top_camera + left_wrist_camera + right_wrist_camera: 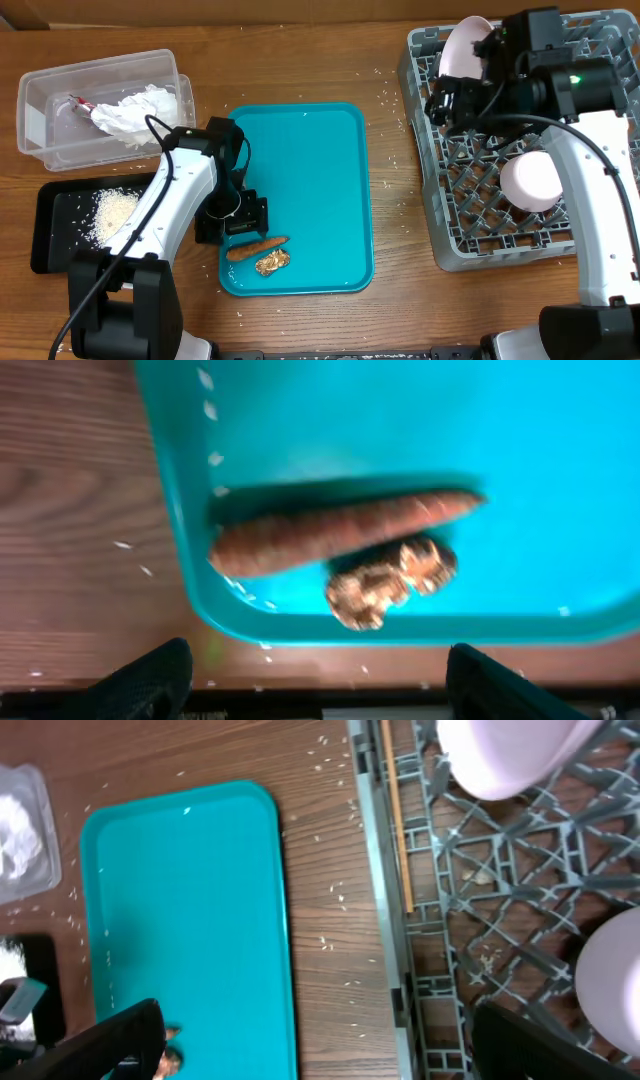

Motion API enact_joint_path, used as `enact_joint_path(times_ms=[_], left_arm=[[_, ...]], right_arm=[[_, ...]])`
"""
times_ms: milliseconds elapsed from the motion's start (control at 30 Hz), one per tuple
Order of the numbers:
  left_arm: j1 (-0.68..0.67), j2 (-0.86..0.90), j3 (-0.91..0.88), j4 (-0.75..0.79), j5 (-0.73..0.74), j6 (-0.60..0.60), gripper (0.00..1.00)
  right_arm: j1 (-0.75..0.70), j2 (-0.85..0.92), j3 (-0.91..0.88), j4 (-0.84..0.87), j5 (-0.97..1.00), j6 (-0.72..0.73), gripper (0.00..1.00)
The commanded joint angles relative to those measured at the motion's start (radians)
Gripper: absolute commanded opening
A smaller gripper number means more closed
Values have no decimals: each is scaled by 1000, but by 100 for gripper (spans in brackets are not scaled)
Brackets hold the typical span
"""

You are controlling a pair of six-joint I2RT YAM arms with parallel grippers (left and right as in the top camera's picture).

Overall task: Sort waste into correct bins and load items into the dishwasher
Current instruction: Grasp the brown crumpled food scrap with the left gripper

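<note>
An orange-brown carrot-like strip [256, 248] [340, 530] and a golden crinkled scrap [272, 262] [390, 580] lie side by side in the near left corner of the teal tray [310, 170]. My left gripper [240, 222] [318, 690] hovers open just above and left of them, holding nothing. Crumpled napkins [135, 110] sit in the clear tub [60, 100]. Rice [115, 212] lies in the black tray [55, 230]. Two white bowls [465, 45] [530, 180] rest in the grey dish rack [480, 250]. My right gripper [450, 100] [330, 1045] is open and empty over the rack's left edge.
Loose rice grains [330, 905] are scattered on the wood between the teal tray [190, 920] and the rack [380, 920]. A thin wooden stick [397, 820] lies along the rack's left side. In the right wrist view the bowls [510, 755] [610, 975] show at the top and right.
</note>
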Motion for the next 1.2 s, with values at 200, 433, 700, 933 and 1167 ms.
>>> enact_joint_path(times_ms=[200, 433, 700, 933, 1167], left_arm=[[-7, -9, -10, 178, -165, 59, 87], [-7, -8, -10, 117, -158, 224, 71], [-6, -8, -10, 137, -77, 246, 100], [-8, -8, -10, 146, 277, 246, 100], [-31, -8, -10, 30, 184, -183, 77]], right_arm=[[-5, -3, 0, 3, 44, 26, 100], [-6, -3, 0, 5, 127, 26, 100], [-6, -3, 0, 57, 166, 26, 100], [-6, -3, 0, 93, 171, 26, 100], [-6, -3, 0, 94, 235, 25, 100]])
